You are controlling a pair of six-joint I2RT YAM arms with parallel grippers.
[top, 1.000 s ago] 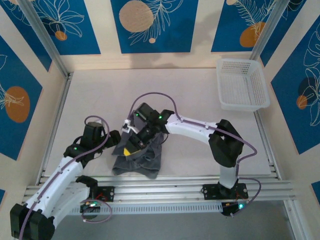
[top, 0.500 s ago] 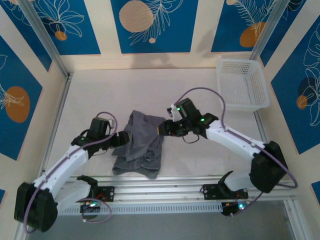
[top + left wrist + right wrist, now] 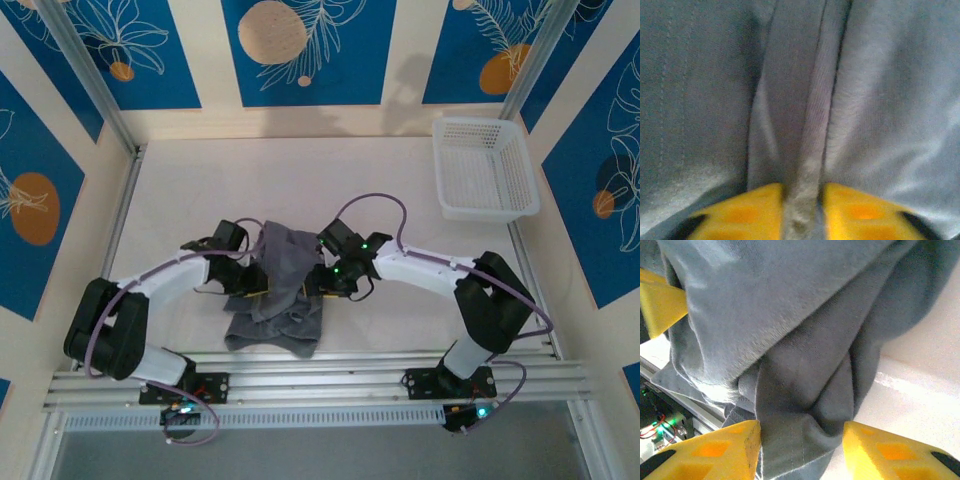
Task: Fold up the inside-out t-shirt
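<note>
The left end effector [image 3: 802, 202] is pinching a ridge of the t-shirt [image 3: 287, 328]; the right end effector [image 3: 801, 432] is gaping half-open astride a bunch; it is lying crumpled between both, on the counter [image 3: 200, 190].

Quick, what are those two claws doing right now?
Left gripper: closed, pinching a t-shirt fold.
Right gripper: open, t-shirt fabric between its fingers.
</note>
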